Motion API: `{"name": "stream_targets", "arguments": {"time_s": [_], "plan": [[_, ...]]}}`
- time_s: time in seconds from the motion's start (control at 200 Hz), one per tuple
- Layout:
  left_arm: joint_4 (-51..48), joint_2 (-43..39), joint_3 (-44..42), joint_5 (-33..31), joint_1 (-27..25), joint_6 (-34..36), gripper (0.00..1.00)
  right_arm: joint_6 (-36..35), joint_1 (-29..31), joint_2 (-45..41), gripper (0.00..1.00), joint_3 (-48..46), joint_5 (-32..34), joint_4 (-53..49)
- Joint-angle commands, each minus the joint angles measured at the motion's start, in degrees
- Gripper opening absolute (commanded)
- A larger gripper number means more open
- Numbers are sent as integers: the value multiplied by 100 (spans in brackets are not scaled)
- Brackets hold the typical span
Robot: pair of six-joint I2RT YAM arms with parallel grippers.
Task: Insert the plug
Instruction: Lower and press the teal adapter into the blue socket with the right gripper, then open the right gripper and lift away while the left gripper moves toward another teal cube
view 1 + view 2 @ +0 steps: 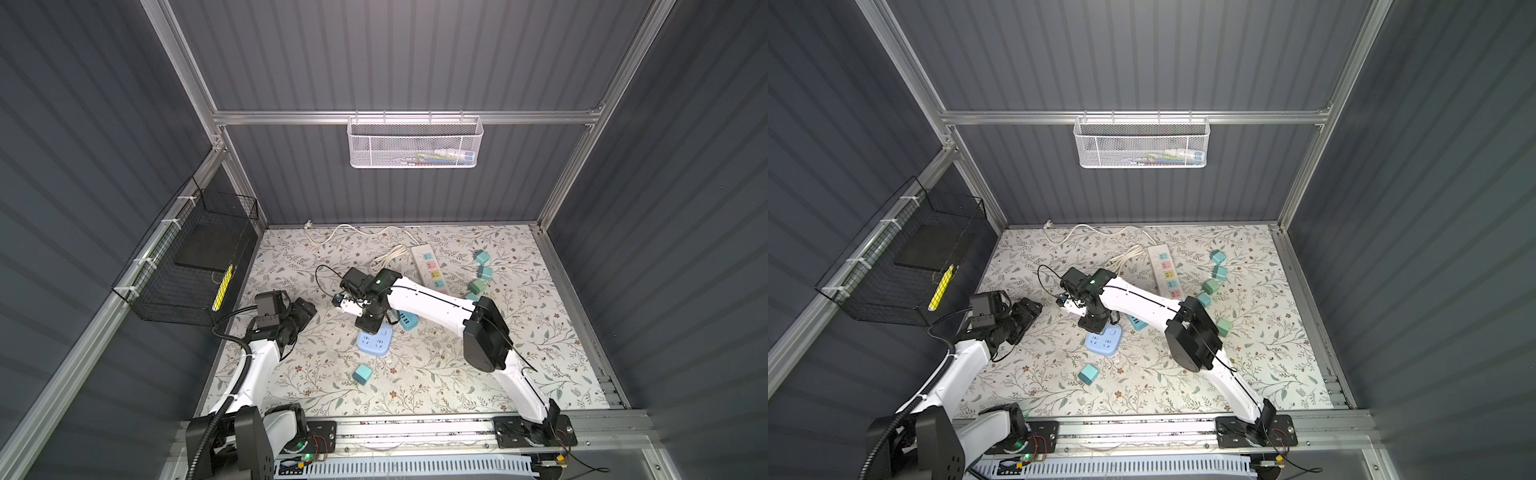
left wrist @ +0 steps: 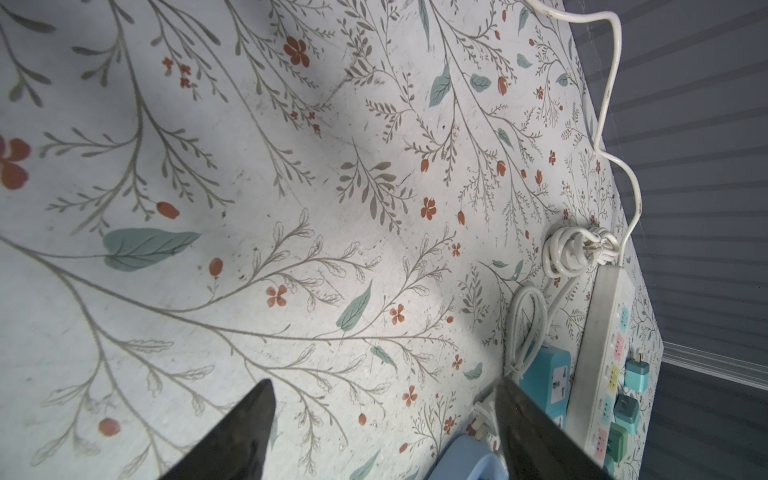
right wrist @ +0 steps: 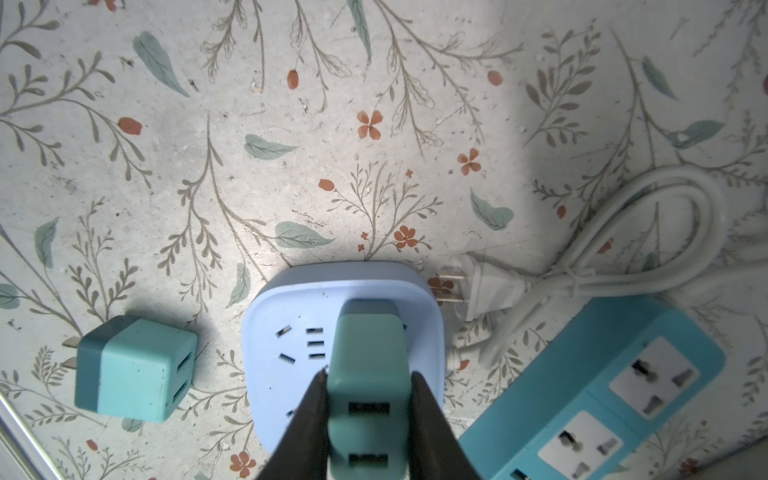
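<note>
- We can't see the plug [image 3: 368, 353] prongs in any view. Its body covers them in the right wrist view, so we can't tell whether they're seated in the blue socket [image 3: 291, 324].
- We see the right gripper [image 3: 369, 376] clamped on the plug's sides. The plug sits over the socket face and covers some of the slots.
- In both top views the gripper body hides the plug entirely. Only the socket's near part shows below it.
- We see the left gripper [image 2: 386, 382] spread wide and empty, with only mat [image 2: 291, 166] between its fingers. Its view clips the socket to a corner.
- Only the right wrist view shows the spare teal adapter [image 3: 133, 365] close up, lying just beside the socket. It also shows the teal power strip [image 3: 602, 395], cut off at the frame edge.
</note>
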Motion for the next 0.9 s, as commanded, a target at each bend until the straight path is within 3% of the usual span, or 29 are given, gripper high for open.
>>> {"name": "stream_targets", "arguments": {"time_s": [0.0, 0.12, 0.3, 0.39, 0.565, 0.896], "plan": [[-15, -99, 81, 17, 21, 81, 83, 599, -14, 315, 0, -654, 383, 701], [-2, -210, 110, -16, 22, 27, 84, 866, -57, 249, 0, -733, 469, 1227], [-132, -318, 223, -50, 22, 26, 84, 935, -69, 362, 3, -438, 503, 1209], [-217, -385, 261, -16, 21, 43, 86, 934, -67, 331, 11, -364, 430, 1074], [-383, -593, 324, 68, 25, 128, 90, 945, -67, -10, 40, -396, 276, 1105], [-616, -713, 412, 416, 21, 219, 92, 1102, -77, -1105, 57, -905, 213, 1435]]}}
